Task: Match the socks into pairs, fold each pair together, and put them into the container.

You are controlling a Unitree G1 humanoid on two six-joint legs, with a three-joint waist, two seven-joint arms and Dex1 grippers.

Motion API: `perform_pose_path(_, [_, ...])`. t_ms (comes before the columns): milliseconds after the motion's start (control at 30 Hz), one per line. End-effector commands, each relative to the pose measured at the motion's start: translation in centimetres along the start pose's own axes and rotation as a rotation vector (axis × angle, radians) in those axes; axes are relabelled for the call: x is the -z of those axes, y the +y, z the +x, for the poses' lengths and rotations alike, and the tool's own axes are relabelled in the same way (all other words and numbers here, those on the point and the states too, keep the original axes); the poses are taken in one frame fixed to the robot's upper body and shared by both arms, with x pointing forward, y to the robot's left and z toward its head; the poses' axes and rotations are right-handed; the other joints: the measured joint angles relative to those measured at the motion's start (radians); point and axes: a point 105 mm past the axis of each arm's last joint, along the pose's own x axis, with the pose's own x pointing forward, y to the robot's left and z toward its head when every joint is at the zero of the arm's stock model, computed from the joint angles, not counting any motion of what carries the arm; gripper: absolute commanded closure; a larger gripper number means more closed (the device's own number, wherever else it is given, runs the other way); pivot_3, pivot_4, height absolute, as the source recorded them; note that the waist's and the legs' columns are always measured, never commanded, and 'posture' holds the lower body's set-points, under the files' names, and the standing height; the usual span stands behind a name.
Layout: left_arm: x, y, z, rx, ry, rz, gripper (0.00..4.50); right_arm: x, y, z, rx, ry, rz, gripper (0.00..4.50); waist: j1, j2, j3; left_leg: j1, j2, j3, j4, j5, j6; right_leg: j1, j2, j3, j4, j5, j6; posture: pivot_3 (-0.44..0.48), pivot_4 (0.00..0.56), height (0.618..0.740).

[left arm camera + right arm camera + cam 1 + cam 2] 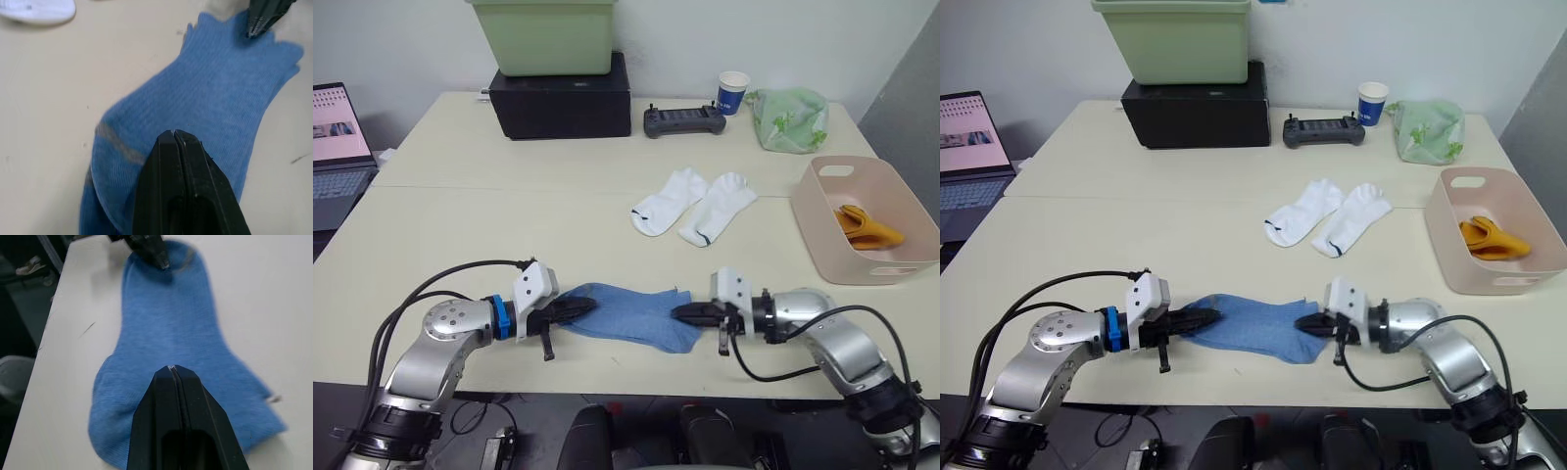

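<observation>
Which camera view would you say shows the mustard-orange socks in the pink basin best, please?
The left eye view: the mustard-orange socks lie folded inside the pink basin, seen from above. The right eye view shows the same bundle nearer the frame edge. Both wrist views look along shut tools at the blue socks instead.

Stacked socks (626,315) lie nearest, loose socks (695,204) behind, container (864,257) right

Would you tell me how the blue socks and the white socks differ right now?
The blue socks lie stacked, near the table's front edge, with the shut left gripper and right gripper over either end; the white socks lie side by side, mid-table, untouched. Both pairs lie flat, outside the pink basin.
</observation>
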Motion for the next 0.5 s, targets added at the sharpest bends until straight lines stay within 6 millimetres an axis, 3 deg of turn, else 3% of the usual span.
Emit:
perform_pose_path(33, [0.4,0.0,-0.7,-0.017,0.027,0.026,4.5,1.4,0.1,-1.4,-0.013,0.086,-0.064,4.48,0.0,0.0,0.0,0.0,0.0,0.0,0.0,0.0,0.0,0.0,0.0,0.0,0.0,0.0,0.0,0.0,0.15,0.74])
perform_pose_path(133, [-0.1,0.1,-1.3,-0.035,0.004,0.014,4.5,1.1,0.0,-2.5,-0.006,0.073,-0.059,4.48,0.0,0.0,0.0,0.0,0.0,0.0,0.0,0.0,0.0,0.001,0.0,0.0,0.0,0.0,0.0,0.0,0.15,0.74])
perform_pose_path(267, [-1.8,0.6,-2.2,-0.1,-0.086,-0.061,4.5,-1.1,-0.5,-2.8,0.025,-0.009,-0.055,4.48,-0.002,0.0,0.0,0.0,0.001,0.0,0.0,0.0,0.0,0.0,0.0,0.0,0.0,0.0,0.0,0.0,0.15,0.74])
perform_pose_path(367, [-2.5,1.7,-3.7,-0.237,-0.182,-0.222,4.5,-3.0,-1.0,-1.7,0.05,-0.075,-0.077,4.48,-0.006,0.0,0.0,0.0,0.001,-0.001,0.0,0.0,0.0,0.0,0.0,0.0,0.0,0.0,0.0,0.0,0.15,0.74])
perform_pose_path(500, [-3.5,1.8,-4.6,-0.306,-0.246,-0.297,4.33,-3.2,-1.3,-0.8,0.06,-0.077,-0.08,4.5,-0.004,0.0,0.0,0.0,0.001,-0.002,0.0,0.0,0.0,0.0,0.0,0.0,0.0,0.0,0.0,0.0,0.15,0.74])
